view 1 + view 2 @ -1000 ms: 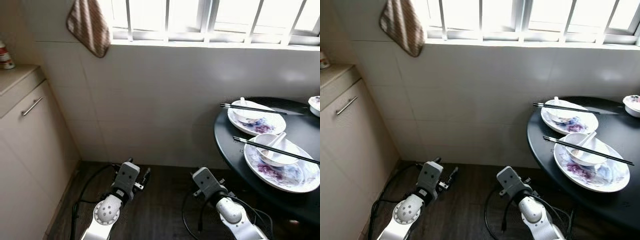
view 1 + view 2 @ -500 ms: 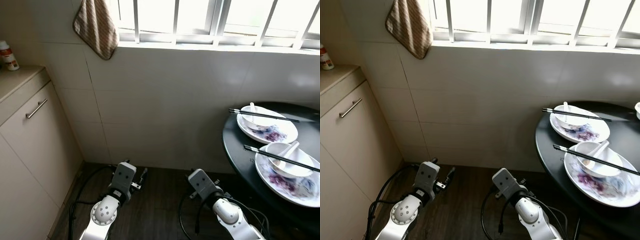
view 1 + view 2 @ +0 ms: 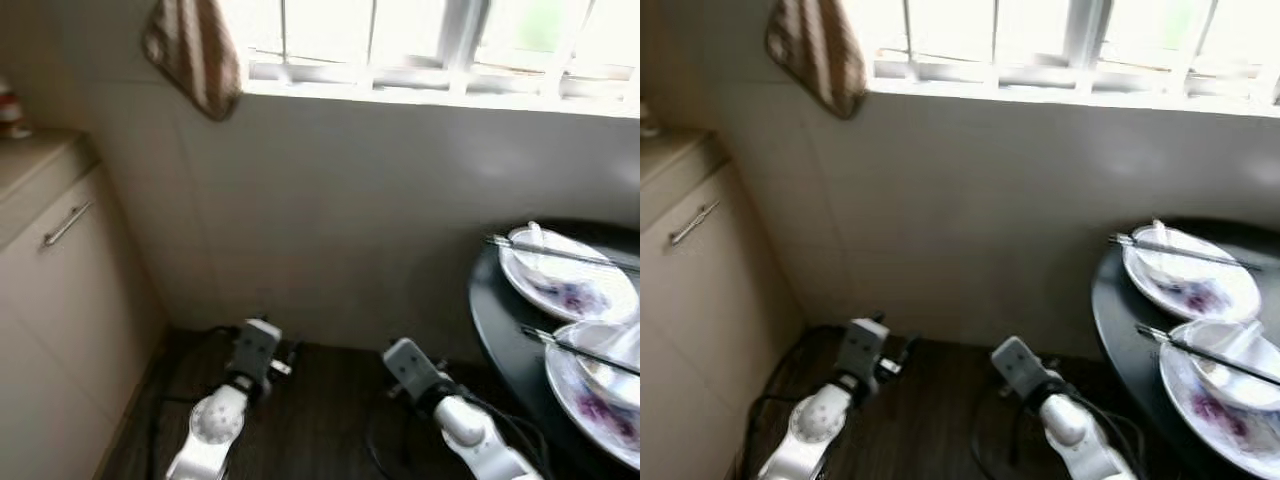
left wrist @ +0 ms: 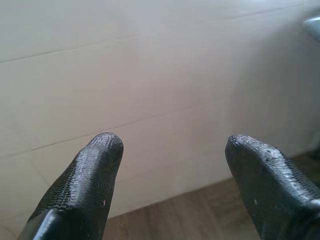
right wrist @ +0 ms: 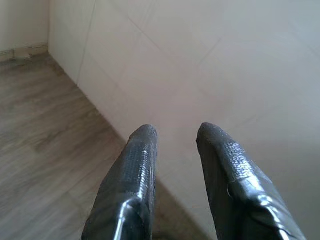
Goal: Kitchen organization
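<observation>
- The view had swung left and blurred; the round black table point(image 3: 500, 330) sat further right.
- Plates point(image 3: 568, 284) and chopsticks point(image 3: 560, 252) rested there.
- Left gripper point(image 4: 170, 150) hung spread wide, empty.
- Right gripper point(image 5: 175, 137) hung slightly parted, empty.

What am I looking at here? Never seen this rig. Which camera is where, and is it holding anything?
It is a humanoid robot with two silver arms, each ending in a claw of two black fingers. The two wide pictures come from its head camera, looking down at a white tiled wall under a barred window. The left claw and right claw hang low over dark wood floor; the two close-ups are their wrist cameras. Both are open and hold nothing. At right, a round black table carries white floral plates with bowls and black chopsticks. A striped brown cloth hangs top left above a beige cabinet.
</observation>
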You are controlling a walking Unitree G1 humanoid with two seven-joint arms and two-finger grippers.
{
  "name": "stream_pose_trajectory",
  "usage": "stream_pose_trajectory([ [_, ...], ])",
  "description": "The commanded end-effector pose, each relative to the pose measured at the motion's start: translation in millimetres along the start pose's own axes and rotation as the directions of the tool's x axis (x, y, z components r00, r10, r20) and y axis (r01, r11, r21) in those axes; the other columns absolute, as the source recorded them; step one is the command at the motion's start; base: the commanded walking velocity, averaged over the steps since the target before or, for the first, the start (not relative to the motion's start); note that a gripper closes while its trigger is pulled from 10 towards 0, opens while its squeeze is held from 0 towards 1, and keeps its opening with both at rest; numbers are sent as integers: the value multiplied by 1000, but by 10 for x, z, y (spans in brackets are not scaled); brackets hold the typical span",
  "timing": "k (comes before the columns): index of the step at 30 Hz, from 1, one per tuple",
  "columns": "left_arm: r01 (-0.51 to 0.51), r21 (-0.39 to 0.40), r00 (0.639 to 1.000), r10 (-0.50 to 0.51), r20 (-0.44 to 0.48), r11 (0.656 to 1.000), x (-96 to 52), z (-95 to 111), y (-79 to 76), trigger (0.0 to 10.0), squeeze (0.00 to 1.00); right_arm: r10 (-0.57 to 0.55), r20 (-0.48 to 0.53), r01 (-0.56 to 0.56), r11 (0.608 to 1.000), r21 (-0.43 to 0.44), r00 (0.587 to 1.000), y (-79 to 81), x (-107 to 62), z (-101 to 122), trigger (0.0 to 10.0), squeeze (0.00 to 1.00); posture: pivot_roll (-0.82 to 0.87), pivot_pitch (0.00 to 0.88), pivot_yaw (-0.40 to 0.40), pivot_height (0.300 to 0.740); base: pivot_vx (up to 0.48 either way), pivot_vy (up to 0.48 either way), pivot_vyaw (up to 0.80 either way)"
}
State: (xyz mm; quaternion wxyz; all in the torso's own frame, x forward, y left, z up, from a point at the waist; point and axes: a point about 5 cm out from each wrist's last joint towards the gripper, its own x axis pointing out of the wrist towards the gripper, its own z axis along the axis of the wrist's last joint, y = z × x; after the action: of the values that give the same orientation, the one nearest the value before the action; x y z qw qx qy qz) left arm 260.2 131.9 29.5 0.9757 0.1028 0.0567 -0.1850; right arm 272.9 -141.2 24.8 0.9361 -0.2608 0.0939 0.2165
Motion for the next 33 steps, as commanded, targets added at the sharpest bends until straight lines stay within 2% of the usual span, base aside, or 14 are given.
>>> stream_pose_trajectory([
  [1, -16, 5, 1000, 16, -12, 1000, -3, -11, 58, 10000, 0, 16, 22, -16, 1000, 0, 1000, 57, 19, 50, 10000, 0, -32, 0, -26, 740, 315, 0, 0],
  [7, -14, 5, 1000, 14, -10, 1000, 4, -8, 60, 10000, 0, 12, 22, -12, 1000, -4, 1000, 50, 27, 50, 10000, 0, -34, 0, -25, 740, 315, 0, 0],
  [10, -13, 5, 1000, 13, -10, 1000, 9, -5, 60, 10000, 0, -2, 28, 3, 999, -40, 1000, 34, 29, 61, 10000, 0, -34, 0, -25, 740, 315, 0, 0],
  [12, -9, 1, 1000, 9, -2, 1000, 8, -1, 59, 10000, 0, -69, 18, 71, 986, -151, 997, -1, 43, 80, 10000, 0, -34, 0, -25, 740, 129, 0, 0],
  [18, -6, -18, 1000, 7, 12, 1000, 7, 11, 58, 10000, 0, -171, -2, 166, 958, -234, 985, -73, 70, 81, 10000, 0, -34, 0, -25, 740, 0, 0, 0],
  [20, -8, -22, 1000, 8, 17, 1000, 4, 15, 60, 10000, 0, -198, 1, 190, 939, -288, 980, -97, 71, 94, 10000, 0, -34, 0, -25, 740, 0, 0, 0],
  [24, -6, -34, 1000, 7, 18, 999, 3, 14, 59, 10000, 0, -189, -1, 183, 949, -257, 982, -85, 71, 84, 10000, 0, -33, 0, -27, 740, 0, 0, 0],
  [26, -2, -39, 1000, 3, 19, 999, 3, 13, 59, 10000, 0, -186, -9, 180, 960, -215, 982, -79, 71, 75, 10000, 0, -33, 0, -27, 740, 0, 388, 0],
  [30, -1, -40, 1000, 1, 16, 999, 4, 9, 60, 10000, 0, -183, -3, 179, 964, -195, 983, -77, 67, 84, 10000, 0, -35, 0, -27, 740, 0, 480, -722],
  [33, -1, -45, 1000, 2, 20, 999, 5, 12, 57, 10000, 0, -160, 22, 161, 962, -220, 987, -59, 65, 110, 10000, 0, -35, 0, -29, 740, 0, 480, -800],
])
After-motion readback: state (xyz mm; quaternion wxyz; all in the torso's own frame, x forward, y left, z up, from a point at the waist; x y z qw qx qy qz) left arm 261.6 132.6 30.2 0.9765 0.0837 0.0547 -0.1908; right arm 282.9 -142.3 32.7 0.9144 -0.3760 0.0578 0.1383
